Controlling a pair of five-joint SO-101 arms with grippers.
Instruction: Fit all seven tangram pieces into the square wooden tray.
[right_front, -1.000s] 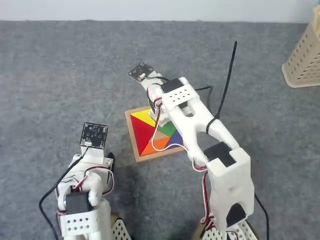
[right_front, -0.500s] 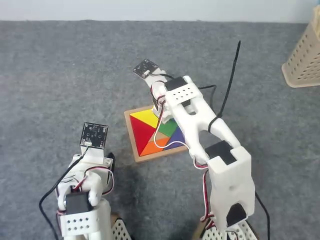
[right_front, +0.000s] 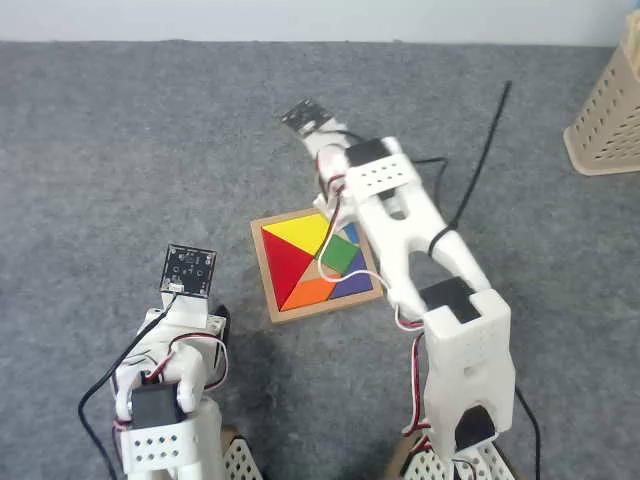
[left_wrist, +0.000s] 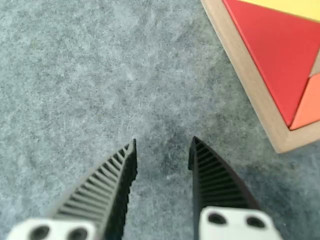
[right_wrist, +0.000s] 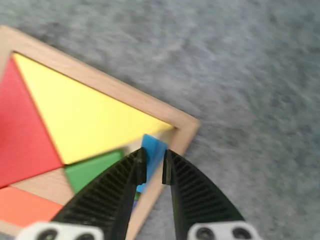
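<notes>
One tray (right_front: 261, 268) holds five pieces (right_front: 300, 234); right claw (right_wrist: 154, 152) grips one blue piece (right_wrist: 152, 142).

Tray (right_front: 261, 265): pale bare wood, matt.
Pieces (right_front: 295, 236): smooth coloured faces, low sheen.
Carpet (right_front: 120, 150): grey felt-like cloth, rough, fibrous.
Left fingers (left_wrist: 114, 184): black plastic, ribbed, matt.
Arms (right_front: 462, 352): white plastic, smooth, matt.
Basket (right_front: 610, 110): beige perforated plastic.

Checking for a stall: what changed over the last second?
The right arm swung toward the table's far side and away from the left arm, uncovering more of the green piece. The wooden tray and the left arm stayed put.
</notes>
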